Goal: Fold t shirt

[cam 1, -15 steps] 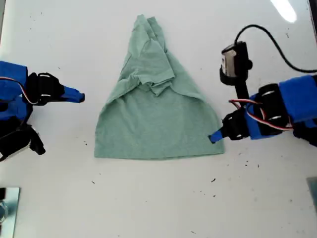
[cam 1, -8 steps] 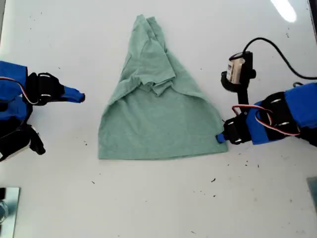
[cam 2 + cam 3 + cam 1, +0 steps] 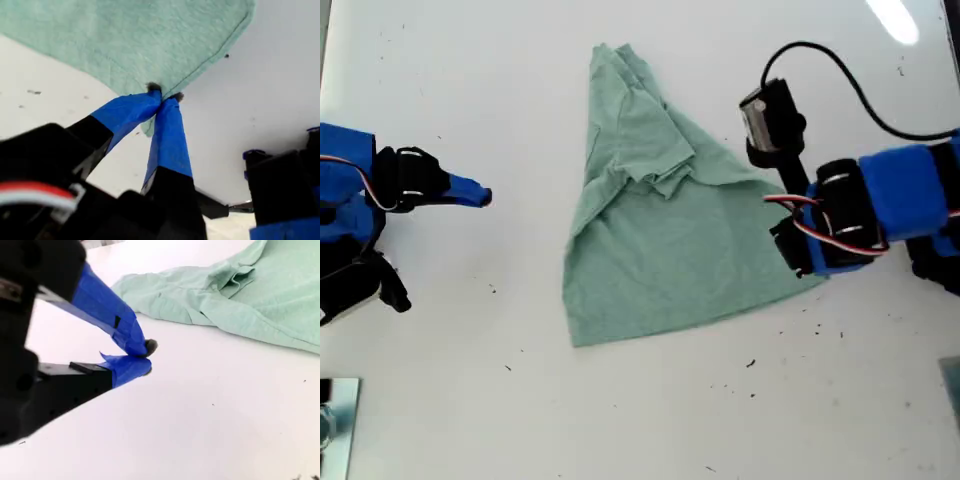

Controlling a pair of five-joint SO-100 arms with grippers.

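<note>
My first gripper [image 3: 164,97] is pinched on the hem corner of the t shirt [image 3: 670,235] at the exterior view's right, my second gripper [image 3: 145,357] sits closed and empty well apart, and I judge this thin grip could slip.

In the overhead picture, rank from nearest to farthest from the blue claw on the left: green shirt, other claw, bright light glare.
From my second gripper, in the exterior view:
1. The t shirt, in the middle.
2. My first gripper, at the right, shut on the shirt's edge.
3. The light glare, top right corner.
</note>
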